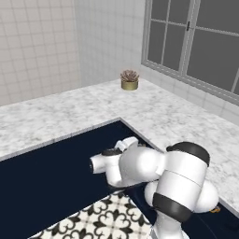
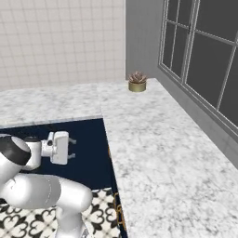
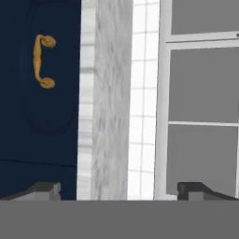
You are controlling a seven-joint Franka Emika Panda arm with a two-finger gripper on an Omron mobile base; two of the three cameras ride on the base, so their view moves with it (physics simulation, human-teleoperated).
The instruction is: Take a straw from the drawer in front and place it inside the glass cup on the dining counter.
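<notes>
Your desk (image 2: 158, 158) wraps the corner as a white, grey-veined marble top, with navy cabinet fronts below it and a window (image 1: 196, 42) behind. A small potted plant (image 2: 137, 82) stands on the marble near the corner, well apart from the arm. On the hand view you see the drawer (image 3: 42, 93), shut, its navy front turned sideways beside the marble edge, with the brass handle (image 3: 43, 61) at upper left. Your end effector (image 2: 70, 148) hangs in front of the navy fronts, just below the desk's edge, pointing toward them. Its fingertips (image 3: 44, 189) stand wide apart at the two bottom corners of the hand view, with nothing between them and touching nothing.
</notes>
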